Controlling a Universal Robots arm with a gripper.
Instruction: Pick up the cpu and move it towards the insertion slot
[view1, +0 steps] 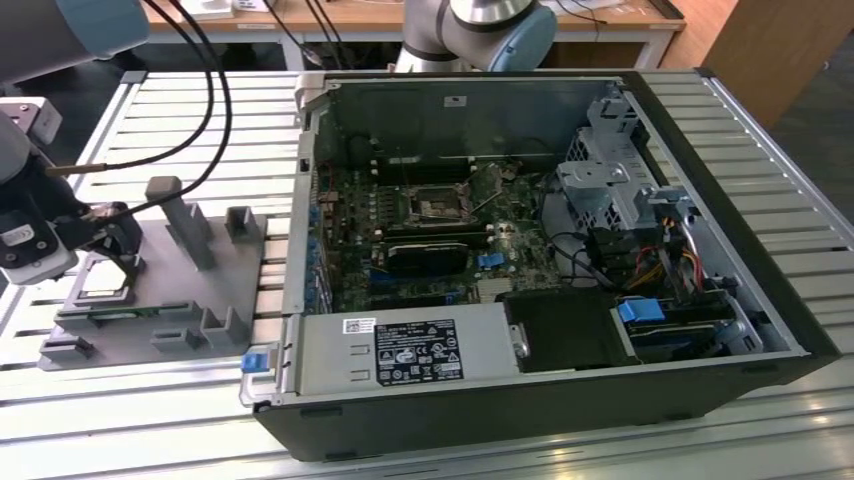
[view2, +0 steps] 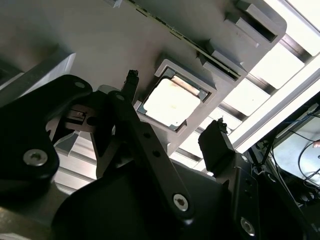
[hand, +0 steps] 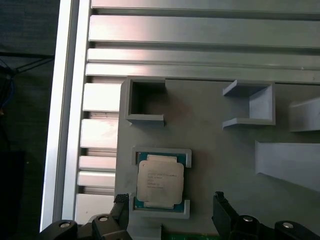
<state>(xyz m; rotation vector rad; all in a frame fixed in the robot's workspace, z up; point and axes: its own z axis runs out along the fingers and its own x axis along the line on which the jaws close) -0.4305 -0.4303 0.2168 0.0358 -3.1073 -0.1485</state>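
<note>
The jaws stand spread, one black fingertip (hand: 120, 201) on each side of the cpu (hand: 160, 183), and neither touches it. In both wrist views the chip lies flat, silvery lid up, in a shallow square pocket of the grey fixture block (hand: 215, 150), with raised corner lips around its blue-green rim. Several lines of fine print run across the lid, too small to make out. Two open-sided box shapes rise from the block beyond the pocket, and a thin green circuit-board edge (hand: 192, 237) shows at the block's near side.

In the exterior view the fixture block sits on a slatted aluminium surface (view1: 200, 110), and the arm's pale wrist (view1: 30, 240) hangs over the block's end. Just beside the block, towards the exterior view's right, an opened computer case (view1: 727, 160) lies on its side. The insertion slot (view1: 434, 205) is on the motherboard inside, well apart from the block. The power supply nearest the block bears a black-and-white label (view1: 414, 355); its print cannot be read.
</note>
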